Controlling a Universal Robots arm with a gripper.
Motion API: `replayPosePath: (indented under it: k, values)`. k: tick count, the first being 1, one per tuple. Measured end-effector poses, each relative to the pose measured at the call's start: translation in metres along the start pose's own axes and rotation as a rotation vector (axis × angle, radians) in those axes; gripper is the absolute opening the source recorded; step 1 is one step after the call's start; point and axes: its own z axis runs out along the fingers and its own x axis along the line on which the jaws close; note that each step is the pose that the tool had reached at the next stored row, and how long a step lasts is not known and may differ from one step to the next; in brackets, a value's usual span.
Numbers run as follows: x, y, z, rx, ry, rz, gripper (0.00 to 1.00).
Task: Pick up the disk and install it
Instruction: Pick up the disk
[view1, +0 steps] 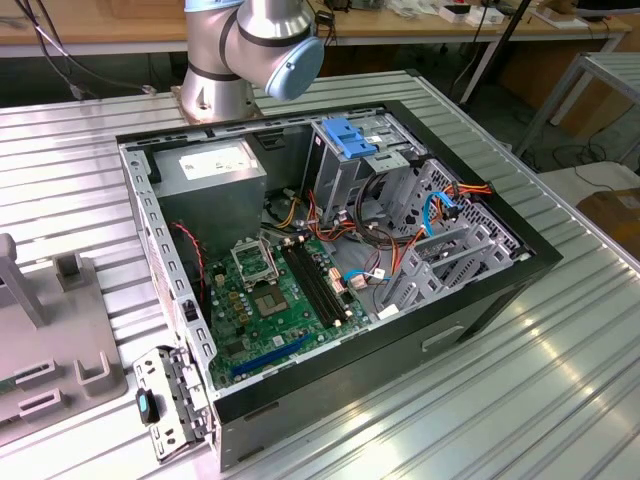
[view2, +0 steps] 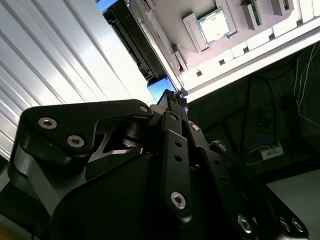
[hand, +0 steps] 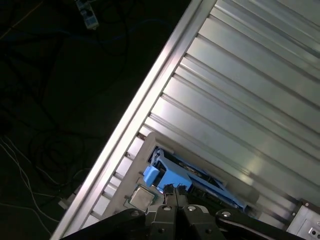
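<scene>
Hovering over the disk, the end effector has its tips pressed together, gripping nothing. Disk stands on its edge in a grey holder on the ribbed surface, probably so it's reachable from above.

exterior: high, over open case | both wrist views: near ribbed table

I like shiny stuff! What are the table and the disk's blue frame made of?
Table: probably bare aluminium, silvery and ribbed with bright glare. Blue frame of the disk: likely plastic, one even bright colour with moulded edges.
</scene>
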Motion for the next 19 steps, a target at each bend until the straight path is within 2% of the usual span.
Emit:
replayPosePath:
  k: [6,14,19]
  values:
    - [0.0,0.0,0.0,-0.0001,0.0,-0.037,0.11]
    - [0.0,0.0,0.0,-0.0001,0.0001,-0.042,0.11]
    - [0.0,0.0,0.0,-0.0003,0.0001,-0.086,0.11]
